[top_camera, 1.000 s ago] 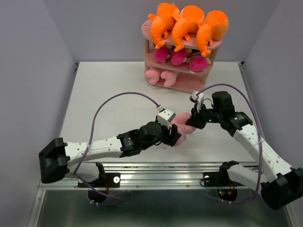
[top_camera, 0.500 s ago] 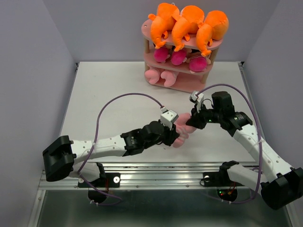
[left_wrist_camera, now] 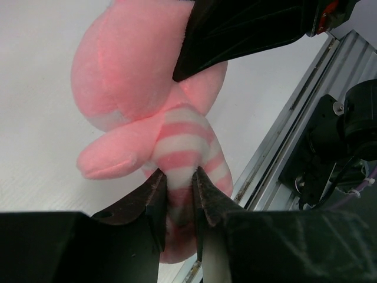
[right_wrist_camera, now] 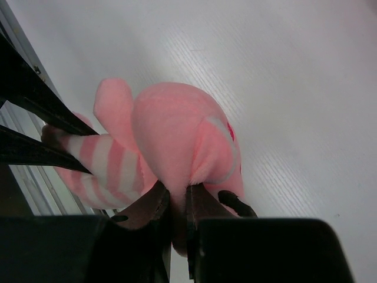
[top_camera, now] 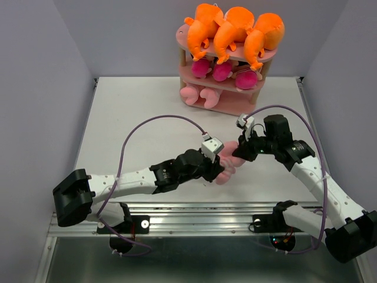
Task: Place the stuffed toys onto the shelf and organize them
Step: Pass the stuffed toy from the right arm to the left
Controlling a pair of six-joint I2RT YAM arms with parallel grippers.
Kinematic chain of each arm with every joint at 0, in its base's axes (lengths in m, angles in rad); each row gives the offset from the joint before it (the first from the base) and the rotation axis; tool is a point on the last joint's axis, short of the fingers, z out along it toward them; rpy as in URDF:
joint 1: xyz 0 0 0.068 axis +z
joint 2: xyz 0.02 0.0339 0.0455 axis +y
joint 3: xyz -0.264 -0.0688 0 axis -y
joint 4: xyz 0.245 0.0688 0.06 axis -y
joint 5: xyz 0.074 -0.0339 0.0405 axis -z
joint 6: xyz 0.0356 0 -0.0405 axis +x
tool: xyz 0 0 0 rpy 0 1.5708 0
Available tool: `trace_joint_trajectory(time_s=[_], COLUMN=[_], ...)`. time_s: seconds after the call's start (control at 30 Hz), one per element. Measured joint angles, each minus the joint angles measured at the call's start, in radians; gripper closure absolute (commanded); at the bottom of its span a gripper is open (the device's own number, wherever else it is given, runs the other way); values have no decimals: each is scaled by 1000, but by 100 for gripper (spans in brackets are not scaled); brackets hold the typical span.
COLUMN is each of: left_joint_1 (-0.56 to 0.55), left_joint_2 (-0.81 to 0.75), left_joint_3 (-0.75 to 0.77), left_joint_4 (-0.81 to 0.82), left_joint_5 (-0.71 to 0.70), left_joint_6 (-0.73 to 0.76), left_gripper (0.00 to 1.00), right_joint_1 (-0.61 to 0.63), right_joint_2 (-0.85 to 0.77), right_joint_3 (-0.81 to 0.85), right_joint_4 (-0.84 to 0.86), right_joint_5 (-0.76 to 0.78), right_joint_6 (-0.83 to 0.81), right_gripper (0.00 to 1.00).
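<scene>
Left hand (left_wrist_camera: 178,180) is closed down to a narrow gap, its two fingers pinching the striped body of the pink striped pig (left_wrist_camera: 135,76), and the plush bulges out on either side of the fingertips. The pig's rounded pink head lies straight ahead of this hand, just beyond the pinched body. Right hand (right_wrist_camera: 178,197) reaches in from the opposite side and is squeezed almost shut on a fold of the same pig's pale pink plush, with the bulk of the toy just past its fingertips. Seen from above, the pig sits between the two hands, near the front edge of the desk (top_camera: 147,106) and right of its middle. I cannot tell whether it touches the desk. Well behind it stands the shelf (top_camera: 235,109), with orange monsters (top_camera: 232,32) on the top tier, magenta dolls (top_camera: 221,71) on the middle tier and pale pink pigs (top_camera: 197,94) on the bottom tier.
</scene>
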Motion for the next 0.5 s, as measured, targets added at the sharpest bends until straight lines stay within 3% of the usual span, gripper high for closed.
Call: trace_joint_trajectory(time_s=[0.03,0.17,0.2,0.27,0.3,0.33,0.5], left_joint_1=[3,11,16,26,34,40,93], left_joint_2=[0,0,0,0,0,0,1], left_joint_3=[-1,-5,-5,-6,-7,-7,-7], left_joint_4=[2,9,9,7,4,0,-13], left_joint_5=[3,15,19,33,39,43,66], left_joint_6=[1,10,11,11,11,11,15], left_gripper=[100,100,100,100,100,100,100], right_joint_1=[0,0,0,0,0,-4,-4], right_joint_2=[-1,-1,-1,-1,-1,-1,-1], right_joint_3=[0,0,0,0,0,0,8], right_joint_4=[0,0,2,4,7,13,20], right_joint_5=[2,11,13,26,35,44,73], right_joint_6=[0,4,5,8,5,2,15], right_gripper=[92,65,44,26,10,0,0])
